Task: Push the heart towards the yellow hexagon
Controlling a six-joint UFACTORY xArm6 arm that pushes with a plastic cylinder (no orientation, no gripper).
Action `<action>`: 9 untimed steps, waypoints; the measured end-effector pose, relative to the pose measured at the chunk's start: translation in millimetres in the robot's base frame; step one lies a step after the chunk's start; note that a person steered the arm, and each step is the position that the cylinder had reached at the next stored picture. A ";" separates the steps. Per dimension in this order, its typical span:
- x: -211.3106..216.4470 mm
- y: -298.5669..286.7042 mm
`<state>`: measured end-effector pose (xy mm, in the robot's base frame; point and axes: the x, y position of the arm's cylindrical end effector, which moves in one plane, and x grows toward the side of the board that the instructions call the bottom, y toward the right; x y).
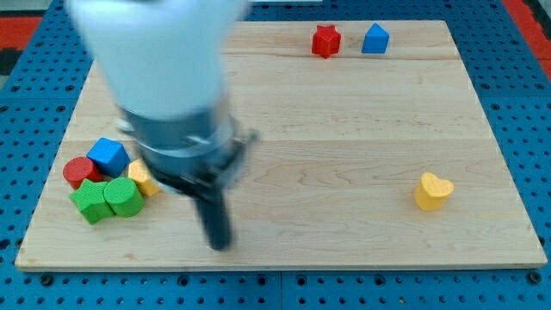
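A yellow heart block [432, 191] lies on the wooden board at the view's right, alone. A yellow hexagon block [143, 177] sits in a cluster at the view's lower left, partly hidden by the arm. My tip [220, 242] is at the lower middle-left of the board, a little right of the cluster and far left of the heart. The tip touches no block.
The cluster at the lower left also holds a blue cube [108, 155], a red cylinder [81, 172], a green star block [90, 201] and a green round block [123, 197]. A red star [325, 40] and a blue block [375, 39] sit at the top. The arm's body [164, 77] is blurred and covers the upper left.
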<state>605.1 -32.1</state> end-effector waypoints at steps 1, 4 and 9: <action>13.3 92.9; -50.9 268.7; -99.3 278.1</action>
<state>505.7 246.0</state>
